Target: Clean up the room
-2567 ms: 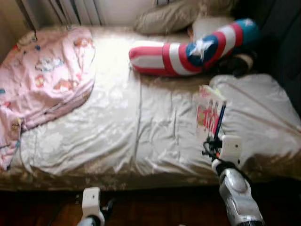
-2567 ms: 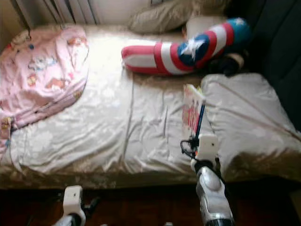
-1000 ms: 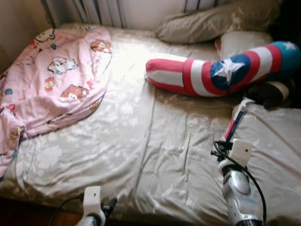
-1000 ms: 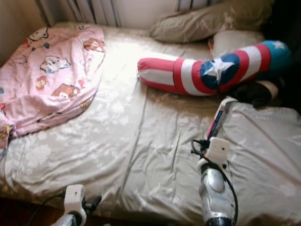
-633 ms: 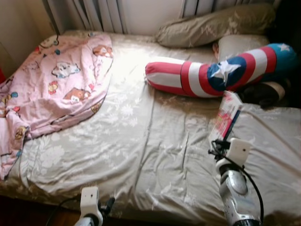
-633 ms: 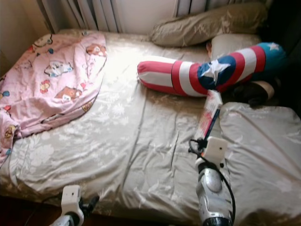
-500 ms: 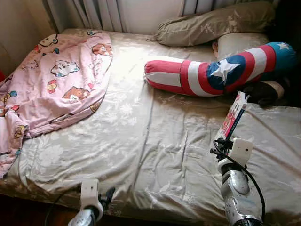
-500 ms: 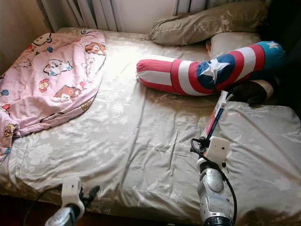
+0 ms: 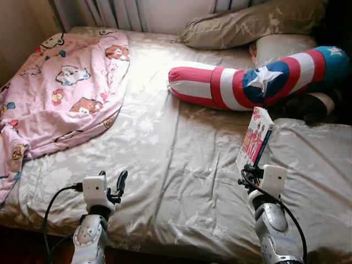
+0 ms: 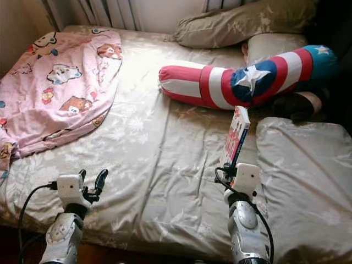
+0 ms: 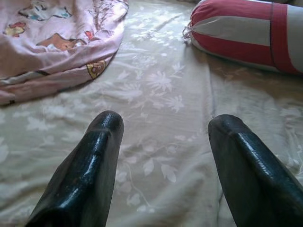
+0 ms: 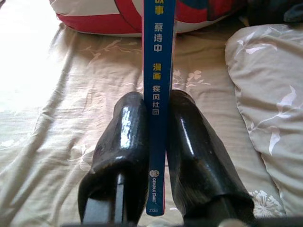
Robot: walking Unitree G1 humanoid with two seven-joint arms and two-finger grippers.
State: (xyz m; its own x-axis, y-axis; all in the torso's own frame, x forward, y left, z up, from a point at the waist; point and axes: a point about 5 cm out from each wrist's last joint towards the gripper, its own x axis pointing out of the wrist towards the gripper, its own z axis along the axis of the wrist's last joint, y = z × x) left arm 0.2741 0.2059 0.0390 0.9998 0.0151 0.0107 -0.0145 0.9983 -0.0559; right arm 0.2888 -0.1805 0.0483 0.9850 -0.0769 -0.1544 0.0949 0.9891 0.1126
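A thin book (image 12: 158, 94) with a blue spine bearing yellow and white characters stands on edge, pinched between the two glossy black fingers (image 12: 125, 142) of the right gripper (image 10: 233, 165). Its pink and white cover (image 9: 254, 140) rises above the bed (image 9: 181, 165), over the right half of the mattress near the front edge, just short of the bolster.

The left gripper (image 9: 113, 184) hovers low over the front left part of the bed with its two fingers (image 11: 90, 165) spread wide and nothing between them.

The bed is covered in a beige satin sheet with a woven floral pattern, creased in long folds. One long cylindrical bolster (image 9: 253, 82), striped red and white with a blue disc and a white star, lies curved across the far right part. Two beige pillows sit at the head edge: a long slumped one (image 9: 247, 25) and a smaller one (image 9: 280, 47) partly behind the bolster. A beige pillow lies flat at the right edge. One pink blanket (image 9: 60, 88) printed with cartoon animals is spread over the far left corner, trailing down the left edge. A dark object (image 9: 308, 104) lies below the bolster's blue end; what it is cannot be told.
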